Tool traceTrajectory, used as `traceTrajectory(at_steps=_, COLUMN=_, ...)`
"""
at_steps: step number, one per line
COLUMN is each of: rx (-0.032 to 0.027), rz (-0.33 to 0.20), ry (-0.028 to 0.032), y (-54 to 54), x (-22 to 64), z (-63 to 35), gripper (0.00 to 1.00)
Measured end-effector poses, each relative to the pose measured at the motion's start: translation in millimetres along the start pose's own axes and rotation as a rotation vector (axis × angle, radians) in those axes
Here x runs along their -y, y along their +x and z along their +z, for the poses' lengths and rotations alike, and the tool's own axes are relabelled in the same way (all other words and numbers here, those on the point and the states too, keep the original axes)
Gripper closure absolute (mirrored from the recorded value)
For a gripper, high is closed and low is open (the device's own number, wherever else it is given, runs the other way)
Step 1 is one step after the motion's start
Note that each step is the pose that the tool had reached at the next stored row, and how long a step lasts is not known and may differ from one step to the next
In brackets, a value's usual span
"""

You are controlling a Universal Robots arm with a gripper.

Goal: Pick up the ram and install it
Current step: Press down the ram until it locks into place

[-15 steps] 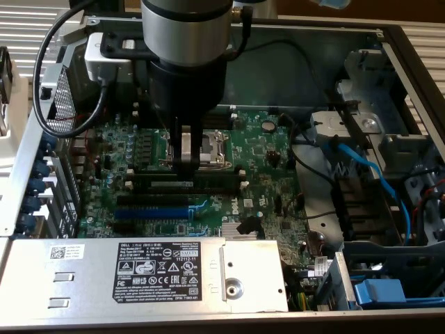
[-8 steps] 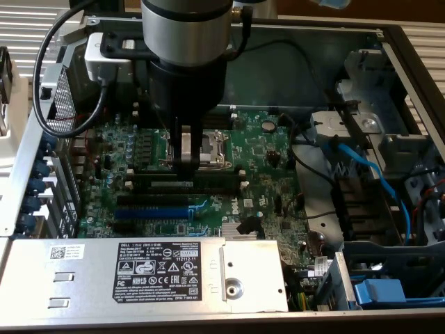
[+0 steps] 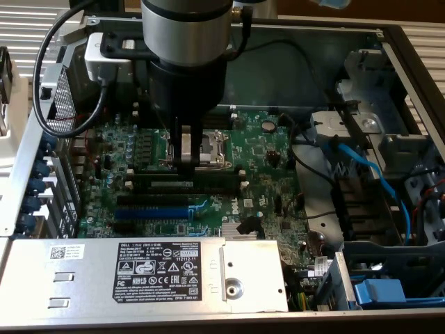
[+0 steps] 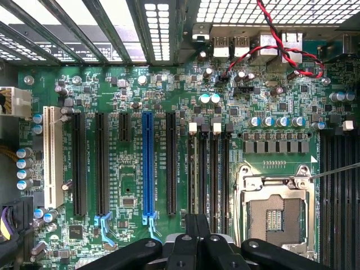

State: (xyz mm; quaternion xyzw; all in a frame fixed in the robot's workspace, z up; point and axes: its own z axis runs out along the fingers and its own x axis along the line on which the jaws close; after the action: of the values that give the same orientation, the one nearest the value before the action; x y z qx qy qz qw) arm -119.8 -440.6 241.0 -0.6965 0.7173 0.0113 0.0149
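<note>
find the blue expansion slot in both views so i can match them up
Exterior view: the blue expansion slot lies just beyond the labelled metal box.
Wrist view: it runs between long black slots.
Shared landmark: the CPU socket.

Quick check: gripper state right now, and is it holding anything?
Gripper: shut, down at the green motherboard beside the silver processor socket; whether it grips the ram cannot be told.

Glossy green motherboard (image 3: 257, 167) sits in a matt grey sheet-metal case (image 3: 313, 49); blue plastic slot (image 4: 148, 163); bare shiny metal socket frame (image 4: 275, 185); matt black gripper (image 4: 198, 247).
</note>
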Motion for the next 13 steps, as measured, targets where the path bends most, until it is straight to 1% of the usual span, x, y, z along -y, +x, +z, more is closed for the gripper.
traceTrajectory(at_steps=7, rx=0.0, rz=0.0, ry=0.0, y=0.0, x=0.0, z=0.0, gripper=0.9)
traceTrajectory(at_steps=11, rx=-0.001, rz=-0.001, ry=-0.0006, y=-0.9, x=4.6, z=0.1, gripper=0.9)
traceTrajectory(at_steps=13, rx=-0.0014, rz=-0.001, ry=-0.0005, y=-1.1, x=4.5, z=0.1, gripper=0.9)
